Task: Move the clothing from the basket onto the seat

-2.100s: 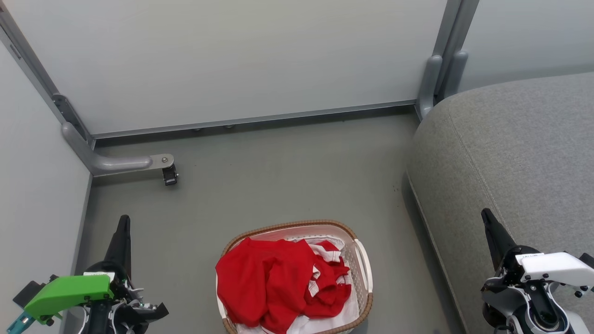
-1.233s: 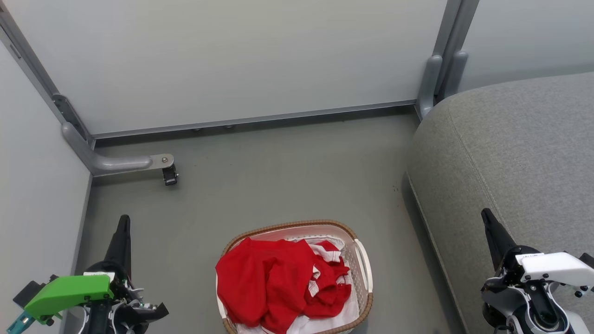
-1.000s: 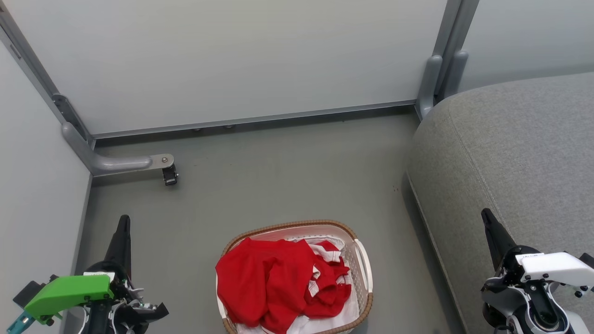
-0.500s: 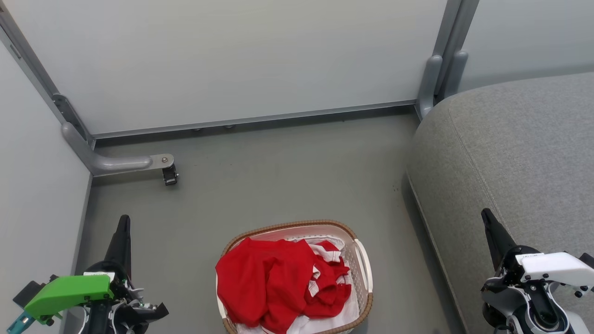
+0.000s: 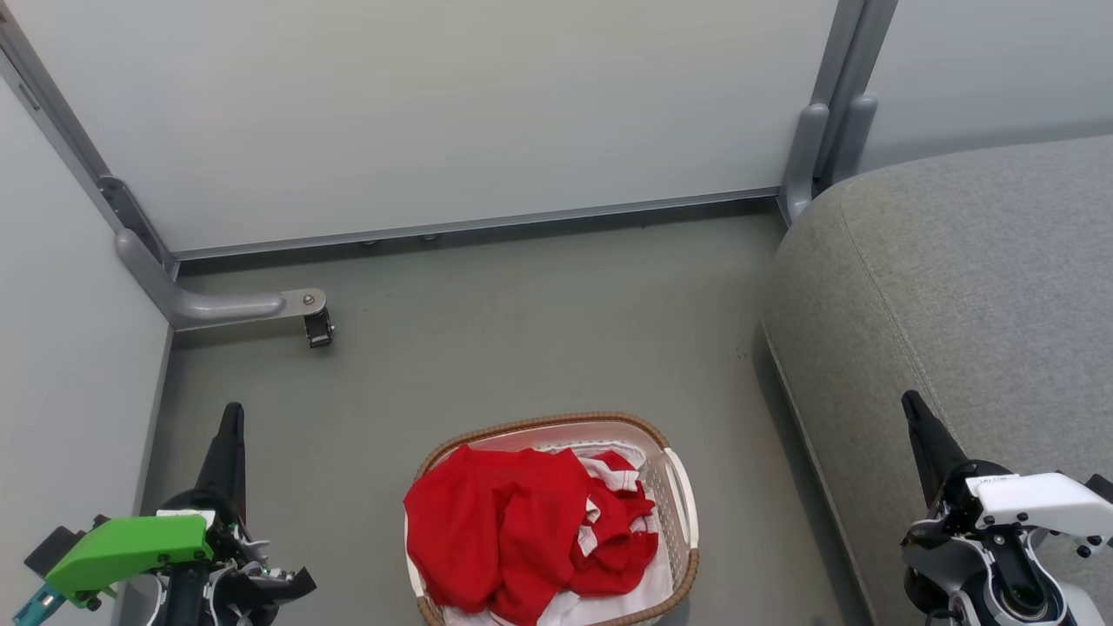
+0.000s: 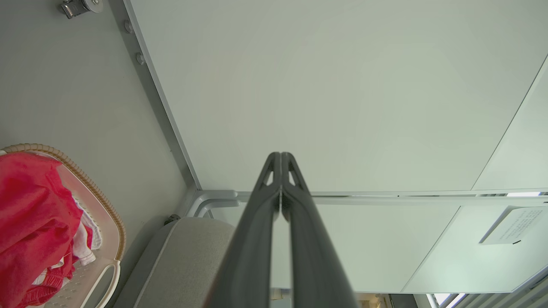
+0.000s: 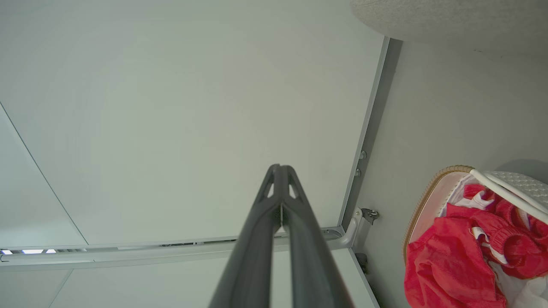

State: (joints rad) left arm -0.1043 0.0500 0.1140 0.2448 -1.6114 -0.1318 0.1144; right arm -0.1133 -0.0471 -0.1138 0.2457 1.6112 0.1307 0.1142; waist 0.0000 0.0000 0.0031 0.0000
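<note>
- While the bright red fabric clothing with white striped trim (image 5: 513, 530) lies heaped inside the oval white perforated plastic basket with a brown woven rim (image 5: 556, 423), the basket stands on the grey floor (image 5: 522, 330), near centre.
- Large grey woven-fabric seat (image 5: 974, 287): right of the basket, apart from it.
- Left gripper (image 5: 231, 413): near left, fingers pressed together, empty.
- Right gripper (image 5: 910, 402): near right, fingers pressed together, empty.

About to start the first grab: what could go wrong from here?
1. The clothing lies tangled on a white liner in the basket; a deep pinch might lift the liner too.
2. One garment could drag the other onto the floor.
3. The left gripper and right gripper are shut; open them first.
</note>
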